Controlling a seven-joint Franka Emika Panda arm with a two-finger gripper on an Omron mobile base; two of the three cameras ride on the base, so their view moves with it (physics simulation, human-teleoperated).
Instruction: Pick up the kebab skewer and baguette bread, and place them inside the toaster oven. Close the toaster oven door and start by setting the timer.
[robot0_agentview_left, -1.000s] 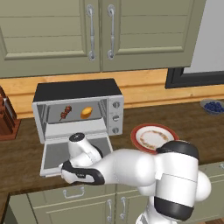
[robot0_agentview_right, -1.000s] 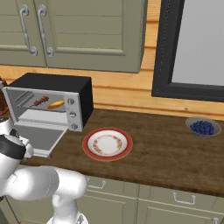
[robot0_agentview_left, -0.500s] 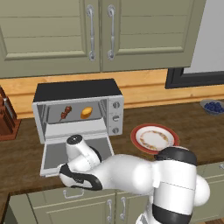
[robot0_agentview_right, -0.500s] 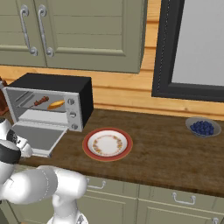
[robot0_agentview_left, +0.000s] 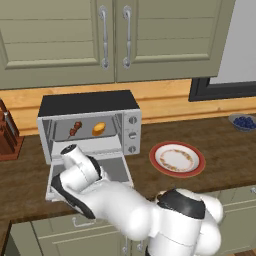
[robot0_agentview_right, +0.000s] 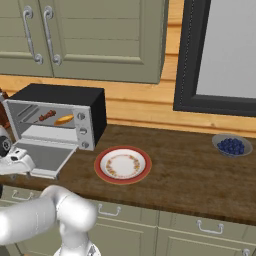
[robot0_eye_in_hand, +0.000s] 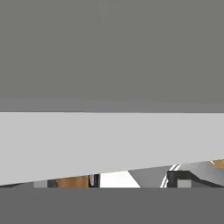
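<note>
The toaster oven (robot0_agentview_left: 89, 106) (robot0_agentview_right: 60, 95) stands on the counter with its door (robot0_agentview_left: 114, 169) (robot0_agentview_right: 47, 156) dropped flat. Inside on the rack lie the kebab skewer (robot0_agentview_left: 75, 129) (robot0_agentview_right: 47, 116) at left and the baguette bread (robot0_agentview_left: 99, 128) (robot0_agentview_right: 64, 119) at right. My arm reaches low over the left of the door, with the hand at its front left corner. My gripper (robot0_eye_in_hand: 133, 179) is open, its dark fingertips (robot0_eye_in_hand: 92, 180) set wide apart, and a flat grey panel sits close in front of them. Nothing shows between the fingers.
A red-rimmed plate (robot0_agentview_left: 177, 159) (robot0_agentview_right: 123, 165) lies right of the oven. A bowl of blueberries (robot0_agentview_left: 243, 121) (robot0_agentview_right: 231, 145) sits at the far right. A knife block (robot0_agentview_left: 9, 134) stands left of the oven. Cabinets hang above, and the counter's front edge runs just below the door.
My hand has slid left along the front of the open door. The door, skewer and bread have stayed where they were.
</note>
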